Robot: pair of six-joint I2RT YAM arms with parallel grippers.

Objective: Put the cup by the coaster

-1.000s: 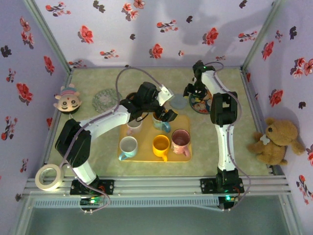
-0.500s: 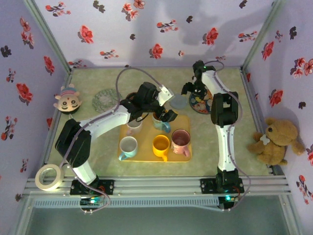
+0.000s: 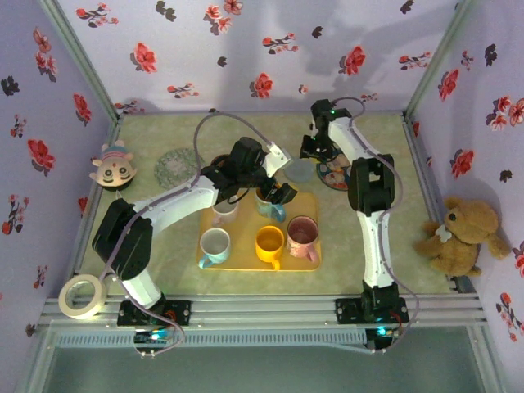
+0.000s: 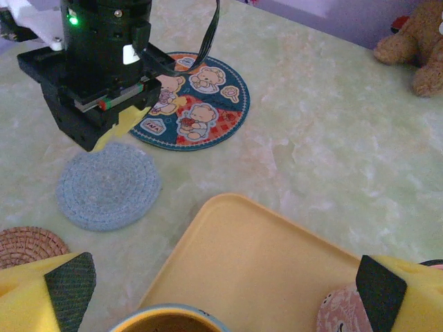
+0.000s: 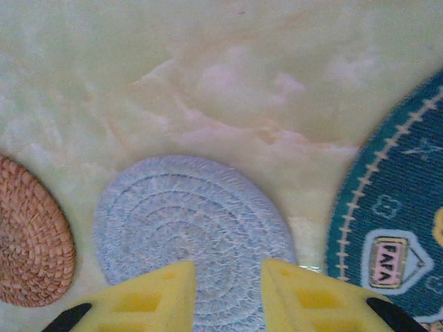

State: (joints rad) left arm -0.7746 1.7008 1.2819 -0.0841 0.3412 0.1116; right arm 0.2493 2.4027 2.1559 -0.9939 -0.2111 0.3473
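Several cups stand on the yellow tray (image 3: 246, 260). My left gripper (image 3: 274, 196) hangs wide open over the tray's far edge, with a blue-rimmed cup (image 4: 166, 319) just below its spread fingers (image 4: 66, 285). A pink cup (image 4: 340, 315) sits at the right finger. The blue woven coaster (image 3: 300, 173) lies on the table beyond the tray. My right gripper (image 5: 227, 277) hovers low over this blue coaster (image 5: 187, 228), jaws apart by a narrow gap, nothing held between them.
A teal cartoon coaster (image 3: 336, 174) lies right of the blue one, a brown woven coaster (image 5: 28, 242) to its left, and a lacy grey mat (image 3: 176, 167) farther left. A teddy bear (image 3: 458, 233) sits at the right wall, a tape roll (image 3: 80, 295) at the front left.
My right gripper has swung left from the cartoon coaster to above the blue coaster, and its jaws have narrowed. The left arm has not moved.
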